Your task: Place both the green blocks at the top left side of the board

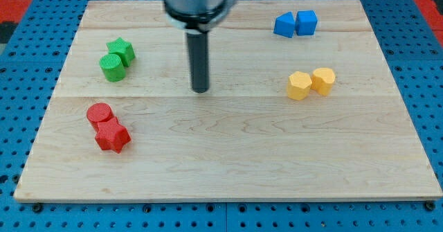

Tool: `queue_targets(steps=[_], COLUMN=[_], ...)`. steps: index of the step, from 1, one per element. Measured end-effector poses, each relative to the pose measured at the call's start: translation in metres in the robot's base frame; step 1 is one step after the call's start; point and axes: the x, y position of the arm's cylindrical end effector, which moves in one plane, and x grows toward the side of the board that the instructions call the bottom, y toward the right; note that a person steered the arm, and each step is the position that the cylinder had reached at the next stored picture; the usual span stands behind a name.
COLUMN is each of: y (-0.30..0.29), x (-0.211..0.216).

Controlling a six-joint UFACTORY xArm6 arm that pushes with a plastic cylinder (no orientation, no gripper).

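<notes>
Two green blocks sit together at the view's upper left of the wooden board [228, 163]: a green star [122, 50] and, touching it just below-left, a green cylinder [112, 67]. My tip [200, 89] rests on the board near its middle, well to the right of the green blocks and apart from every block.
A red cylinder [100, 113] and a red star [112, 136] sit at the left, below the green pair. Two blue blocks [284, 25] [306, 22] lie at the upper right. Two yellow blocks [299, 85] [323, 80] lie at the right.
</notes>
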Motion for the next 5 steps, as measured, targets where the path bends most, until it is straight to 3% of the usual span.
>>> queue_targets(steps=[2,5], y=[-0.135,-0.143], x=[-0.006,-0.069])
